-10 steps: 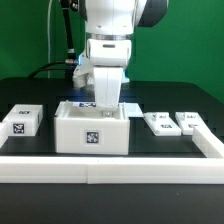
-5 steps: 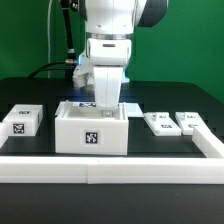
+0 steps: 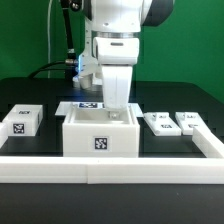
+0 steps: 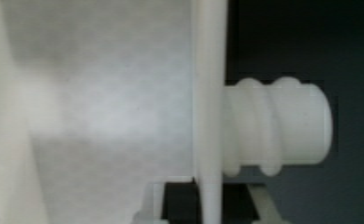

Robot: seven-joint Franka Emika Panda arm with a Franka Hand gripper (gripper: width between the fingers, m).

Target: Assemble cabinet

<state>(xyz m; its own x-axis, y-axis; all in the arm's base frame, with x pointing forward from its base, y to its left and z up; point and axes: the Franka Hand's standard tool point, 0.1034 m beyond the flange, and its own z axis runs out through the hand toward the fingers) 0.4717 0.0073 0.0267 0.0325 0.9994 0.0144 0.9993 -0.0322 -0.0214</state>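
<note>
Front rail (image 3: pixel 40 165) is running along the frame bottom | cabinet (image 3: pixel 100 140) is sitting just behind it, lower centre, open side up | my gripper (image 3: pixel 119 100) is reaching straight down into its far right part | fingers closed, gripping its wall.

The cabinet (image 3: pixel 82 138) is plain white, with a black-and-white square tag (image 3: pixel 100 142) on its front wall. The bench (image 3: pixel 35 92) is black. The small blocks (image 3: pixel 20 122) near its side edges are white with similar tags. The backdrop (image 3: pixel 22 30) is green.

No readable text on cabinet (image 3: pixel 80 140)
</note>
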